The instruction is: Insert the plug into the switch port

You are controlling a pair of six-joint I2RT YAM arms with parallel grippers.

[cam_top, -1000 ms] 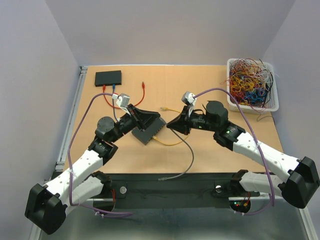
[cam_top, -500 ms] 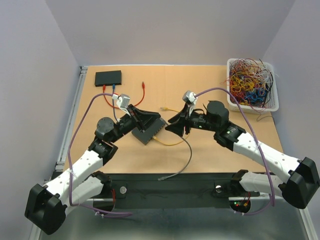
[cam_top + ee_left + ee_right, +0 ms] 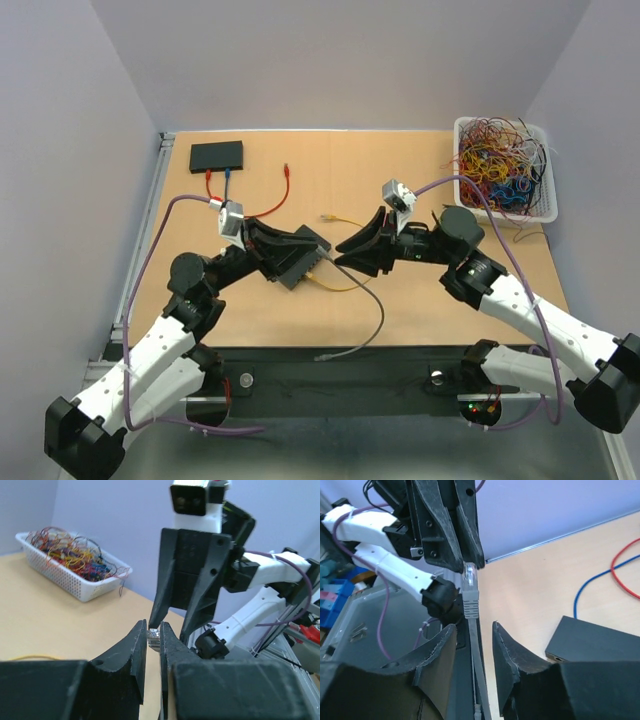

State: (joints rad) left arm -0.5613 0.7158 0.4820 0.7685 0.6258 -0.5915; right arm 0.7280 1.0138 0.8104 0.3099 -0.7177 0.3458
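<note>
Tan tabletop (image 3: pixel 400 175); left jaws pinch grey plug (image 3: pixel 470 596), clear tip; right jaws spread around its cable (image 3: pixel 477 672).

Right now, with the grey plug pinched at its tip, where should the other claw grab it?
On the grey boot behind the clear tip, coming from the cable side. The left gripper covers the tip, and the boot stands straight between the fingers of the open right gripper.
</note>
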